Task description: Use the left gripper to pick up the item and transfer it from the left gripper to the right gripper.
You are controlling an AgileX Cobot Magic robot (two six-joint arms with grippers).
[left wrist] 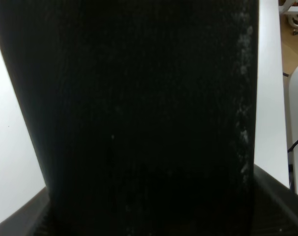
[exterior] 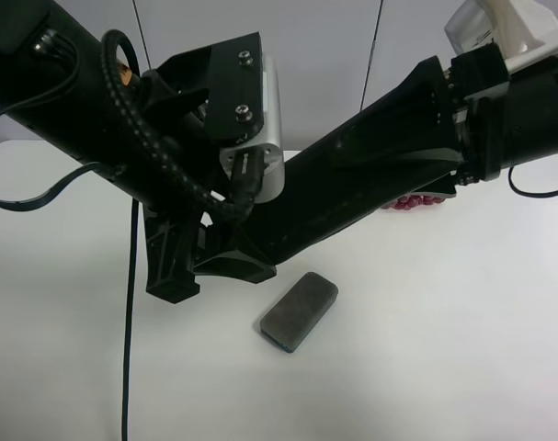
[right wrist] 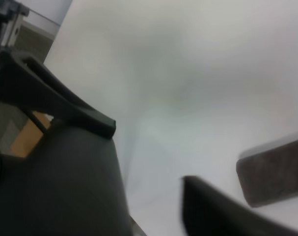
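The item (left wrist: 139,108), a dark, finely textured soft case, fills the left wrist view. My left gripper (left wrist: 149,216) is shut on it, with fingers (left wrist: 279,199) at its sides. In the exterior high view the two arms face each other. The left gripper (exterior: 173,266) and right gripper (exterior: 234,262) are apart there, above the table, and the item is in plain view between them. In the right wrist view the right gripper (right wrist: 149,155) has its fingers (right wrist: 65,105) apart. A blurred dark mass (right wrist: 65,182), probably the item, lies against one finger.
A grey rounded block (exterior: 300,310) lies on the white table (exterior: 444,349) just right of the grippers; it also shows in the right wrist view (right wrist: 276,172). Red-purple grapes (exterior: 416,202) peek out behind the right arm. A black cable (exterior: 129,322) hangs from the left arm.
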